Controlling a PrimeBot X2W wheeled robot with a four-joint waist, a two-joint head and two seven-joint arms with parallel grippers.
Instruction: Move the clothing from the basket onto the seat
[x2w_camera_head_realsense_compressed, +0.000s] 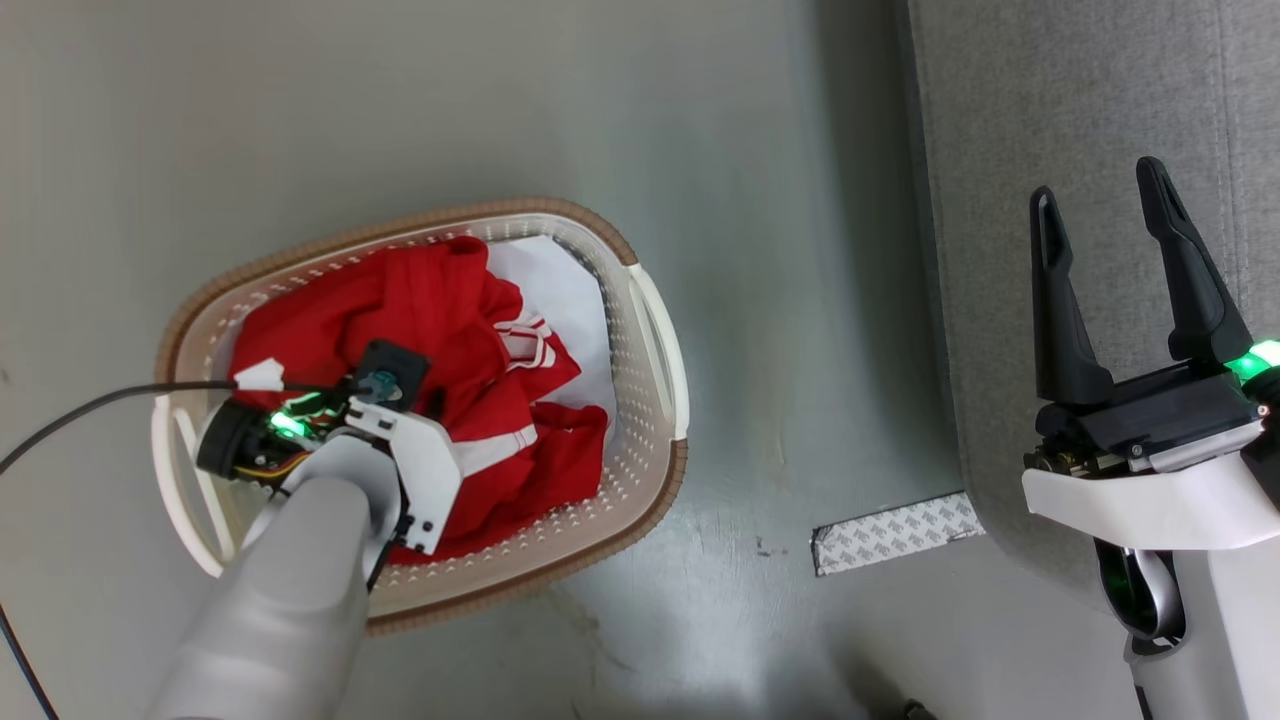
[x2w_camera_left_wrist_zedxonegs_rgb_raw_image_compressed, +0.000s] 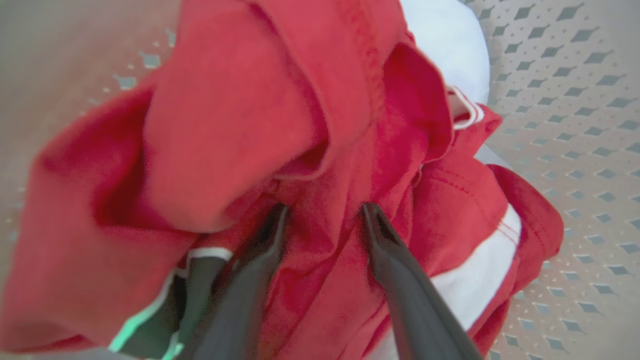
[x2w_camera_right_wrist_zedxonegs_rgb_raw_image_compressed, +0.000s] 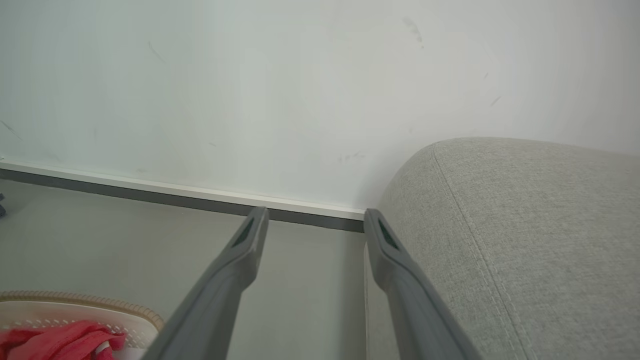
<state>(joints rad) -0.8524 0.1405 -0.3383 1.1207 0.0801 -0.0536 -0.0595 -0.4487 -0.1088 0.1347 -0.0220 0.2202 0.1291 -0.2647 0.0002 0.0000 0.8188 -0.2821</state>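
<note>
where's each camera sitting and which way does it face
Head view: on the head, looking down at the cream-white perforated plastic laundry basket of bright red fabric clothing and the light grey upholstered sofa; pale left forearm, open right gripper show.
Left wrist view: on that wrist, facing down into the basket; left gripper open, tips against the clothing.
Right wrist view: on that wrist, facing the white wall beside the sofa; own fingers show.
All share basket and clothing.
</note>
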